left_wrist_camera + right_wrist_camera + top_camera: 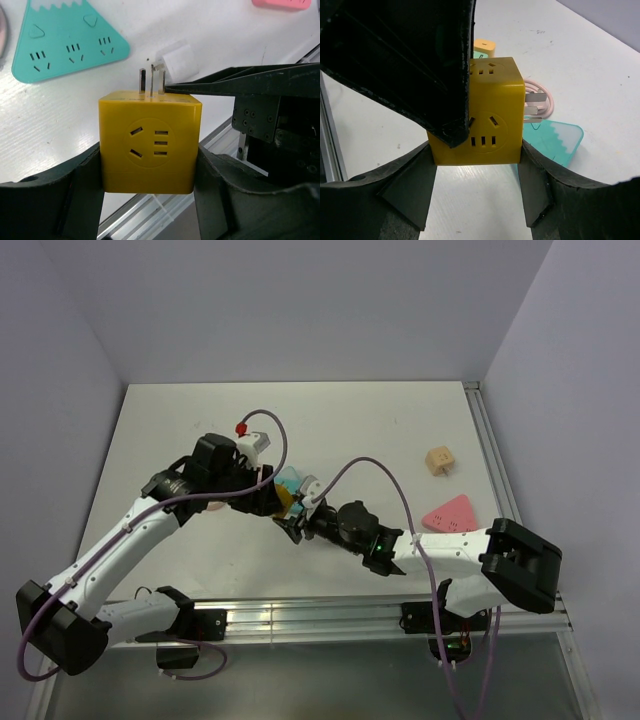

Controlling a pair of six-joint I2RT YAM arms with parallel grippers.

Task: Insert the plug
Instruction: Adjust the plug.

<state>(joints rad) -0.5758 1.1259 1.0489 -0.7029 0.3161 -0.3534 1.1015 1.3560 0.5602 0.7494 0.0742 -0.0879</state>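
**Top external:** The plug (289, 505), a yellow cube adapter, is being held up near table centre. The left arm is reaching in from 8 o'clock and the right arm from 4 o'clock.

**Left wrist:** The left gripper (148, 167) is clamping the cube's side faces. Three metal prongs (152, 80) are pointing to 12 o'clock, toward a white block (177, 60). A mint-green socket strip (65, 45) is lying at 11 o'clock.

**Right wrist:** The right gripper (475, 150) is clamping the same cube. The prongs' axis is running toward 3 o'clock.
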